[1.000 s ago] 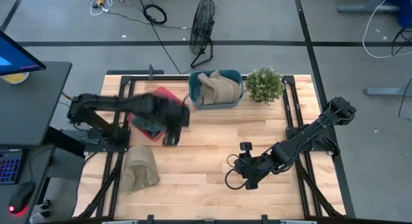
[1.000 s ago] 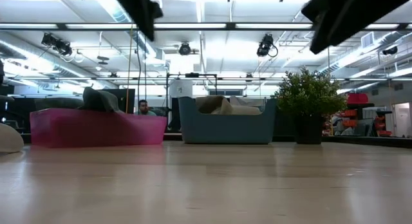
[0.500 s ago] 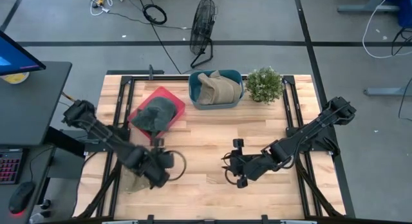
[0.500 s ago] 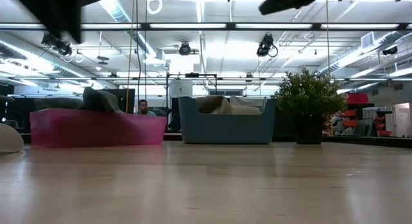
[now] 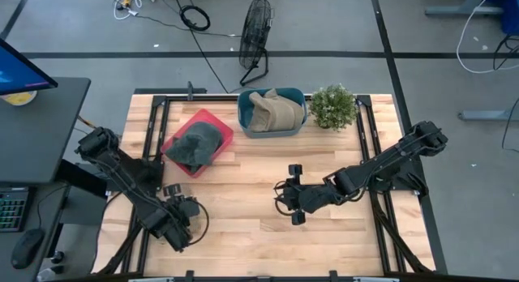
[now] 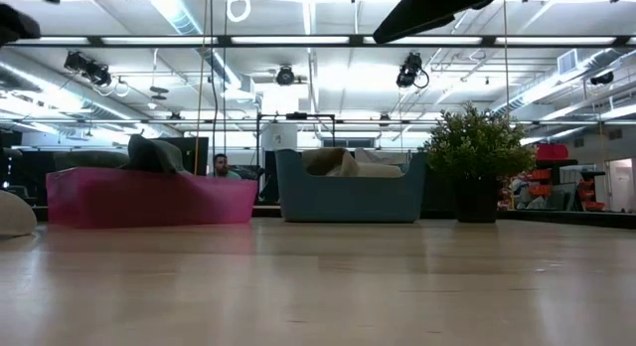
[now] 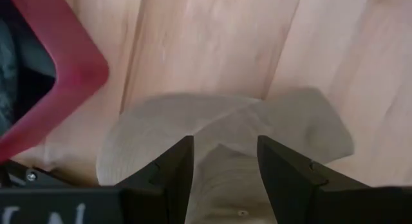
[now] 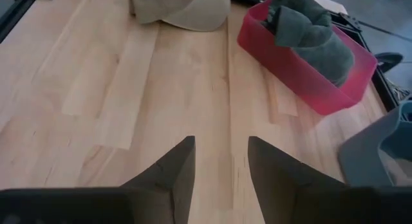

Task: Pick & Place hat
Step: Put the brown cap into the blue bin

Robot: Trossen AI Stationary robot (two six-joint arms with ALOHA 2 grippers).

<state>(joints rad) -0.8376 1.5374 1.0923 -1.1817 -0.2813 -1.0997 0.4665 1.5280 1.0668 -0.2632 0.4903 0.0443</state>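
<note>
- High view: left gripper (image 5: 180,223) sits low at the table's (image 5: 243,241) near-left corner, directly over where the tan hat lies; the hat itself is hidden under the arm here; red bin (image 5: 217,149) holds a dark grey hat (image 5: 195,144); blue bin (image 5: 246,128) holds a tan one; potted plant (image 5: 333,106) beside it; right gripper (image 5: 285,202) hovers mid-table, well apart from any hat.
- Low view: pale edge of the tan hat (image 6: 14,213) shows at far left on the wood; red bin (image 6: 149,201), blue bin (image 6: 348,199) and plant (image 6: 479,157) stand along the far edge; a person shows in the room beyond.
- Left wrist view: fingers (image 7: 170,169) spread apart, nothing between them yet; tan hat (image 7: 225,137) lies right below, crown between the tips; red bin corner (image 7: 61,63) near.
- Right wrist view: fingers (image 8: 174,169) parted, empty; tan hat (image 8: 180,8) far off beside the red bin (image 8: 309,76).
- Risk, as judged: soft cloth may fold or slip, so the pinch catches only brim; too deep a descent jams tips on wood; lifting towards the red bin could snag its corner.
</note>
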